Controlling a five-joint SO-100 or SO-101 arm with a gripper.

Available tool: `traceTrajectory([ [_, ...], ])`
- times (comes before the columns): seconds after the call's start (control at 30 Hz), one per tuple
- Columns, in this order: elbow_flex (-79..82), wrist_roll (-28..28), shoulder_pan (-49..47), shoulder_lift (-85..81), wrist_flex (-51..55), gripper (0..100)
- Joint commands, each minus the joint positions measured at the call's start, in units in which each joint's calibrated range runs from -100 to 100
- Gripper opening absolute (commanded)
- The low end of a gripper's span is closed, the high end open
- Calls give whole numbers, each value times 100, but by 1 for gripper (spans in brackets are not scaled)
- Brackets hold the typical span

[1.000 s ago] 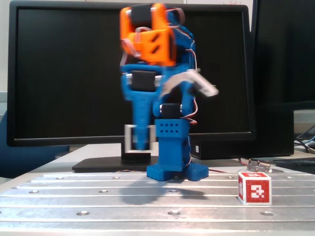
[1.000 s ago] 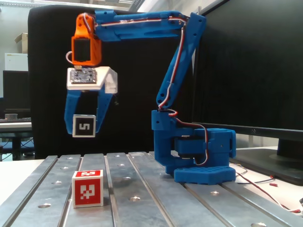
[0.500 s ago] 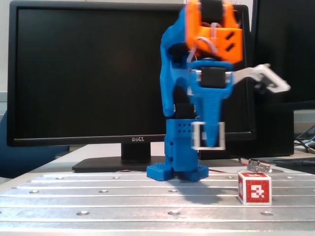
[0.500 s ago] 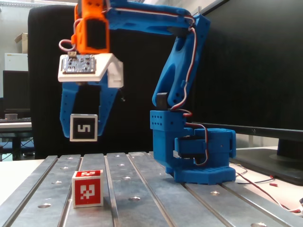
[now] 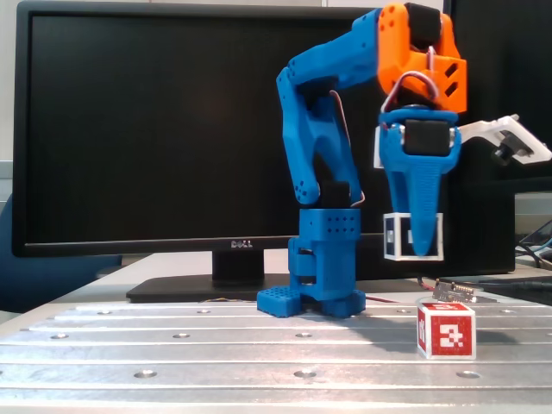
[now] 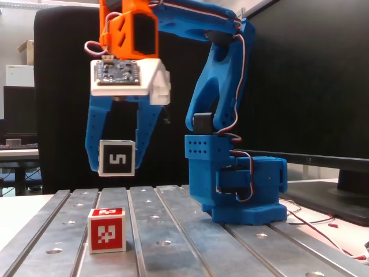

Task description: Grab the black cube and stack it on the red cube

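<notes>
The red cube (image 6: 106, 230) sits close to the camera on the metal surface (image 6: 173, 242). In a fixed view it is at the lower left, on one of the long silver strips. In the other fixed view the red cube (image 5: 446, 329) is at the lower right, near the front edge. It has white edges and a white blocky pattern on its red face. Nothing is touching it.

Up in the air hangs the black cube (image 6: 117, 157). It has a white frame and a white "5" on its black face. The gripper (image 6: 117, 164) is pinching it from both sides, one blue finger (image 6: 95, 141) on the left and one on the right. The black cube is above the red cube and a little to the right of it in this view, well clear of the surface. In the other fixed view the black cube (image 5: 397, 235) peeks out from behind the pointed blue finger (image 5: 420, 194), up and a bit left of the red cube.

Farther back stands the blue arm (image 6: 222, 92) on its blue base (image 6: 242, 190), with an orange part (image 6: 130, 32) on top of the gripper. Behind it all is a big dark monitor (image 5: 155, 129).
</notes>
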Motion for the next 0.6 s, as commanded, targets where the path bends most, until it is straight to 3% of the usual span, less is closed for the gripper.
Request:
traceTrajectory([
  [0.0, -144, -170, -185, 30, -37, 17],
  [0.23, -452, -496, -429, 598, -54, 17],
  [0.57, -696, -475, -392, 890, -319, 17],
])
